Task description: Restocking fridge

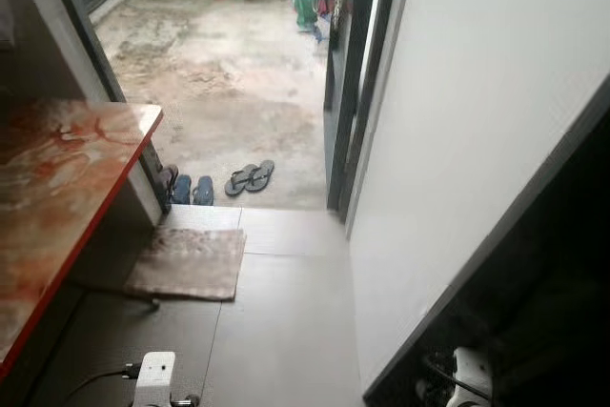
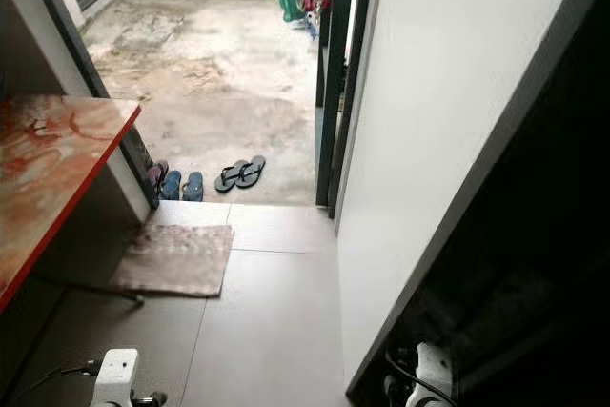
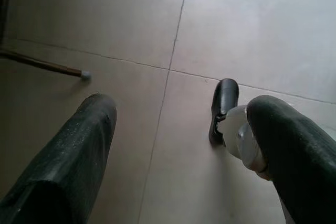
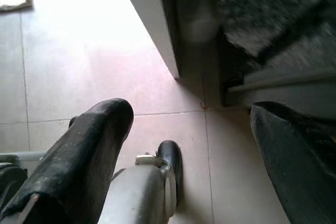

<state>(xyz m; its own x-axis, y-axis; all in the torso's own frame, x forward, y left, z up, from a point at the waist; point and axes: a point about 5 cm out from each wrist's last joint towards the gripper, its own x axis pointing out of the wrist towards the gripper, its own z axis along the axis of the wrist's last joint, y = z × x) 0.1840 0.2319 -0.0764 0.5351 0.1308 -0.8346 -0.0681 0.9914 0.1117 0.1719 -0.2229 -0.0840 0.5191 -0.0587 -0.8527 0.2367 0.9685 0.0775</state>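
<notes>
While both pincers (image 3: 178,145) hang open, doormat (image 1: 186,262) ahead.

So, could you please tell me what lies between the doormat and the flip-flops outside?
In the left eye view, only a bare strip of floor tile and the doorway's edge separate the doormat from the flip-flops; nothing else lies there.
</notes>
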